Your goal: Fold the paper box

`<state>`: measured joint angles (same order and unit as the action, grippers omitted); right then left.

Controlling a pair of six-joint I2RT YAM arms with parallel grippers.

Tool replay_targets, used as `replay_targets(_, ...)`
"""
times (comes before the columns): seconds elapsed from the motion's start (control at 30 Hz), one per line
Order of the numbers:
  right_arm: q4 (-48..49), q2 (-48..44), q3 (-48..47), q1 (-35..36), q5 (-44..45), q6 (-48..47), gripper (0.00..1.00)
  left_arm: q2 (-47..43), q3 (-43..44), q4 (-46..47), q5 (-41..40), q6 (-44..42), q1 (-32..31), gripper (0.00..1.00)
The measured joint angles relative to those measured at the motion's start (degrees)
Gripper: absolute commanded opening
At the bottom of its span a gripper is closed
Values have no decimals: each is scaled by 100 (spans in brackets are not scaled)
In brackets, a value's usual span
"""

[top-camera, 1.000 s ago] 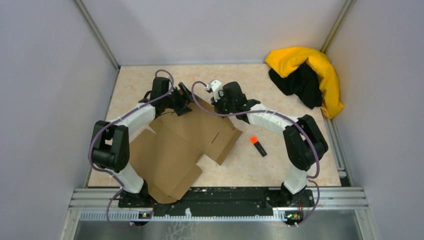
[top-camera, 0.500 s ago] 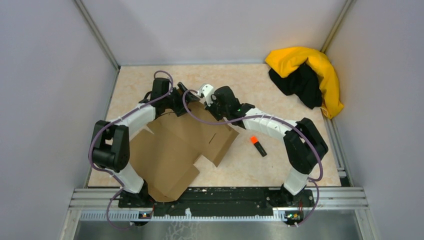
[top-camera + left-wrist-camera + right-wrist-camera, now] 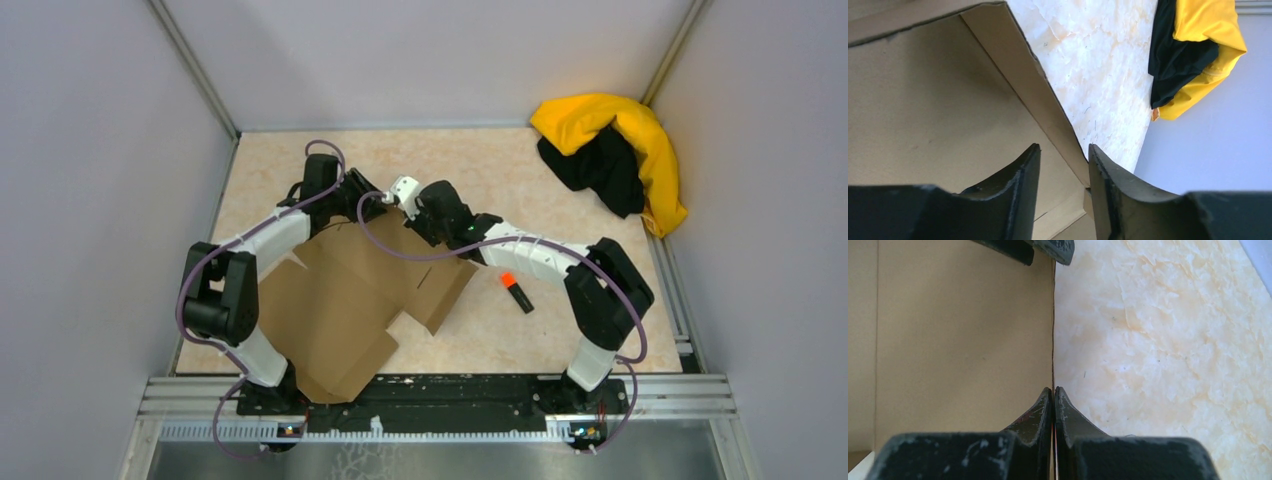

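**Right hand has closed in along the far flap edge**

The beige stone-pattern table [image 3: 560, 170] stands between plain grey walls. Near my bases, in the lower left of the top view, the paper box [image 3: 340, 300] lies as an open brown sheet, and its far flap is already raised. A little to its right lies an orange-tipped marker [image 3: 516, 292], apart from it.

Further up, at the sheet's far edge, my right gripper [image 3: 1053, 388] is pinched closed on the thin cardboard edge. In the last second it has travelled left along this edge. Now it is just beside my left gripper [image 3: 1064, 150], whose fingers stand apart with the flap edge between them, not pressing it. I judge both hands can now lift this flap further together.

In the far right corner rests the cloth heap [image 3: 610, 150].
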<state>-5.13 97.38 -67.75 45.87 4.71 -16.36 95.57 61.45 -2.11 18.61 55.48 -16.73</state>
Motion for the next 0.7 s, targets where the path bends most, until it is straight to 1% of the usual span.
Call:
replay_targets(0.07, 9, 0, 33, 17, 63, -20, 0, -4, 0, 33, 0, 11, 0, 34)
replay_targets(0.17, 28, -2, 68, 48, 151, -61, 0, -4, 0, 66, 20, 28, 0, 18)
replay_targets(0.23, 33, -2, 74, 83, 203, -87, 0, -4, 0, 105, 52, 42, 0, 10)
replay_targets(0.27, 33, -4, 79, 103, 243, -109, 0, -4, 0, 118, 70, 39, 0, 7)
replay_targets(0.4, 70, -46, 149, 179, 400, -192, 0, -4, 0, 105, 129, 39, 0, 1)
replay_targets(0.43, 87, -74, 173, 201, 435, -208, 0, -4, 0, 107, 138, 37, 0, 2)
replay_targets(0.57, 83, -166, 195, 280, 553, -286, 0, -4, 0, 122, 188, 13, 26, 25)
replay_targets(0.63, 87, -214, 214, 321, 610, -319, 0, -4, 2, 122, 208, -9, 37, 40)
replay_targets(0.7, 90, -240, 214, 367, 695, -363, 0, -4, 2, 111, 203, -42, 50, 49)
